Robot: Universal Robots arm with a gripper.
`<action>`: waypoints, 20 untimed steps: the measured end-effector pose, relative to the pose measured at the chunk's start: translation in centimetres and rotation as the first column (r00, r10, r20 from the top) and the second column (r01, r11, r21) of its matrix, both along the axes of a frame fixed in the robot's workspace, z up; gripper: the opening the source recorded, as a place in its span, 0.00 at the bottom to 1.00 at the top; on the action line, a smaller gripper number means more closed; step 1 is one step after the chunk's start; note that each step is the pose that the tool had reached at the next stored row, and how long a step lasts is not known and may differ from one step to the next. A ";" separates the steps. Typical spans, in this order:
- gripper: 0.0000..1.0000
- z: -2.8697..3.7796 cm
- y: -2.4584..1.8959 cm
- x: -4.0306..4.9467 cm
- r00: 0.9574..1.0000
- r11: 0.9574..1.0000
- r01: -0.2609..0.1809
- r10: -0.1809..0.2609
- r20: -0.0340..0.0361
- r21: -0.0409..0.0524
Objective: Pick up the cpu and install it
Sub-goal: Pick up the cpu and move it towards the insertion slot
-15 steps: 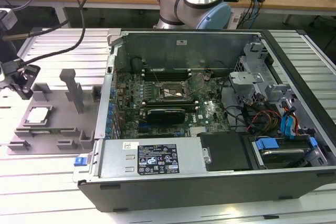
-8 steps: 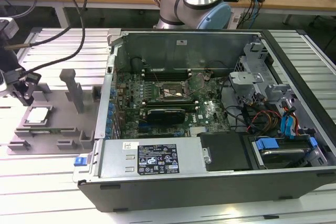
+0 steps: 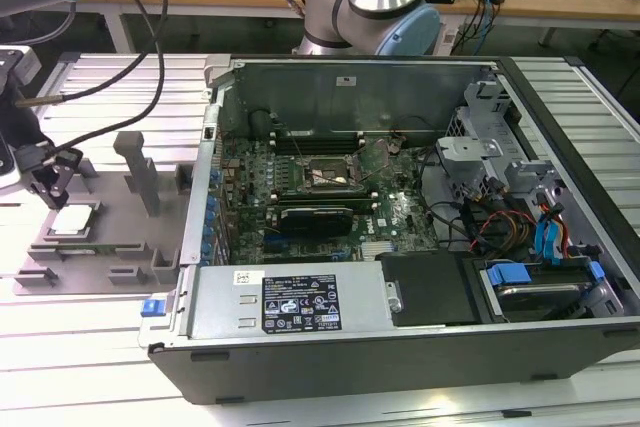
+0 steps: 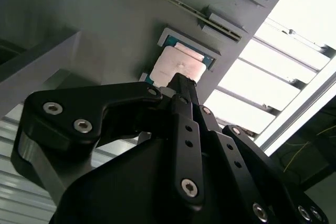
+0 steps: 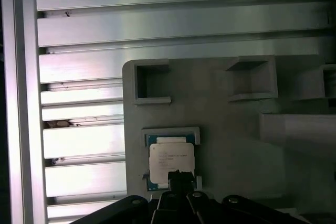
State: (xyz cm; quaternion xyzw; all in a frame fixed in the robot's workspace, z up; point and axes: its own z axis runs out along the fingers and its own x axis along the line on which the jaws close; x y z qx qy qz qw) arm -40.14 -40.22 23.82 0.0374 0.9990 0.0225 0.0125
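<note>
1. Resting flat in a pocket of the grey holder block [image 3: 110, 232], at the exterior view's left, the cpu [image 3: 72, 219] sits well apart from the board's socket [image 3: 330, 175].
2. The gripper [image 3: 52, 187] hangs just above it, jaws drawn together and grasping nothing.
3. I judge the chip light, stiff, smooth-topped and fragile underneath; 2 opposite edges suit a grip.
4. Its metal lid faces up; nearly square, its edges lie parallel to the pocket's walls.
</note>
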 end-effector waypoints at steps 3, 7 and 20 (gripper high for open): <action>0.11 -0.16 0.00 0.00 1.000 1.000 0.000 0.000 -0.005 0.000; 0.11 -1.00 0.00 0.15 1.000 1.000 0.000 0.000 -0.025 -0.001; 0.29 -2.18 0.06 0.40 1.000 1.000 0.000 0.000 -0.026 -0.001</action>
